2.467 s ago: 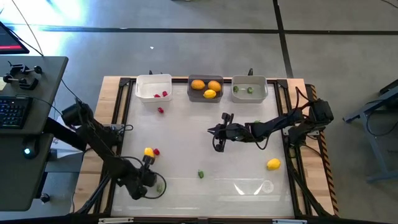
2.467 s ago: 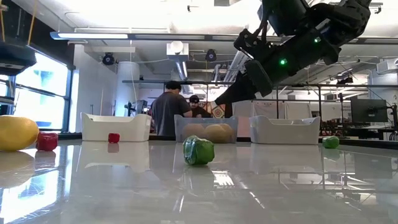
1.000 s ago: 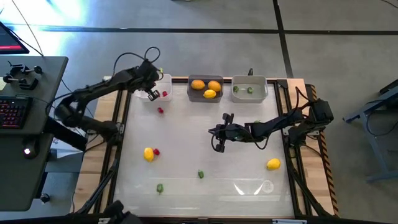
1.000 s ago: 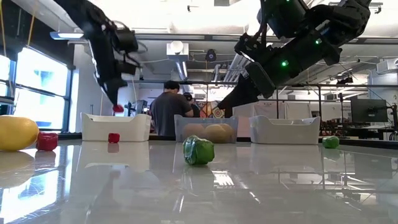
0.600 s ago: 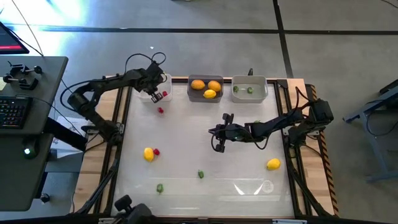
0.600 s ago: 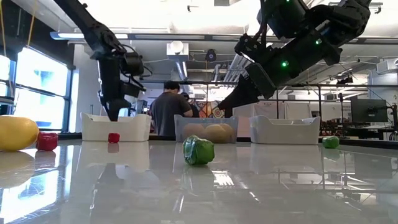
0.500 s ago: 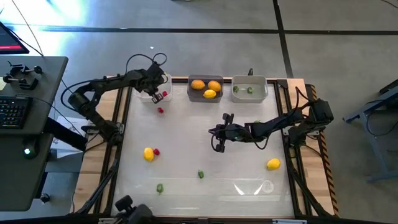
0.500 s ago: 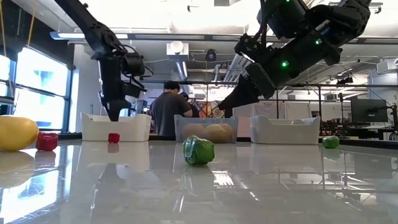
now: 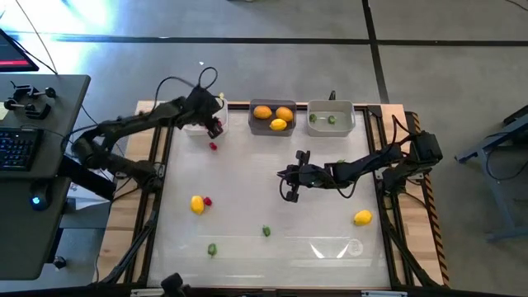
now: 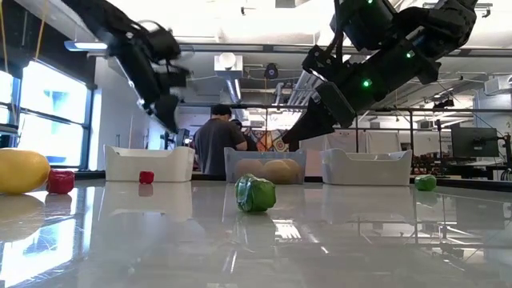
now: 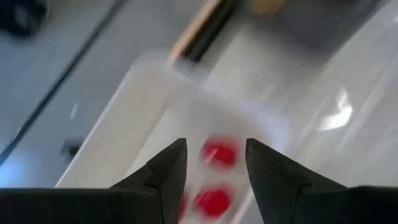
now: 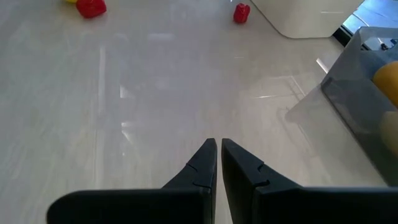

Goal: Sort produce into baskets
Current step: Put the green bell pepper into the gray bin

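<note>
My left gripper (image 11: 216,144) hangs open above the white basket (image 9: 188,120), nothing between its fingers. Three red berries (image 11: 219,153) lie on the basket's floor below it. My right gripper (image 9: 282,174) is shut and empty, held above the middle of the table. The dark grey basket (image 9: 272,117) holds orange and yellow fruits. The light grey basket (image 9: 330,118) holds green bits. Loose on the table lie a red berry (image 9: 213,146), a yellow fruit (image 9: 197,204) with a red berry (image 9: 207,200) beside it, three green bits (image 9: 266,231) (image 9: 212,248) and another yellow fruit (image 9: 362,218).
The three baskets stand in a row along the table's far edge. A wooden frame (image 9: 157,165) runs around the white tabletop. A desk with a keyboard (image 9: 16,148) stands left of the table. In the low view, people (image 10: 214,144) stand in the room behind the baskets.
My left gripper, with a red berry at its fingertips, dipped into the white basket. It has come back up without the berry, tipped more level, and shifted slightly toward the table's right. My right arm has kept still.
</note>
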Robot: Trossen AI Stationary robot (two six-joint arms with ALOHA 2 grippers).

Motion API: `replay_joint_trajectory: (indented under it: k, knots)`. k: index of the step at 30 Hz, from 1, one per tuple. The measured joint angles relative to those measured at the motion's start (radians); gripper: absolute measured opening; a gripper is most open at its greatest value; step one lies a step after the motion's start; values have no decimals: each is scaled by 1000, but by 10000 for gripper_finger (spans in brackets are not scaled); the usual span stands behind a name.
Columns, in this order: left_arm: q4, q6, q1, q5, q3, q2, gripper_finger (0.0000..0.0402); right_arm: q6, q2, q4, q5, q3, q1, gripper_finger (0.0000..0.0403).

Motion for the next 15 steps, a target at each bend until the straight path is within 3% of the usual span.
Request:
replay_joint_trajectory:
  k: [6, 15]
  knots:
    - [337, -60, -157, 64, -208, -205, 138, 3, 0, 0, 0, 0, 0, 16]
    - [654, -75, -421, 70, -449, -423, 131, 45, 0, 23, -21, 0, 0, 16]
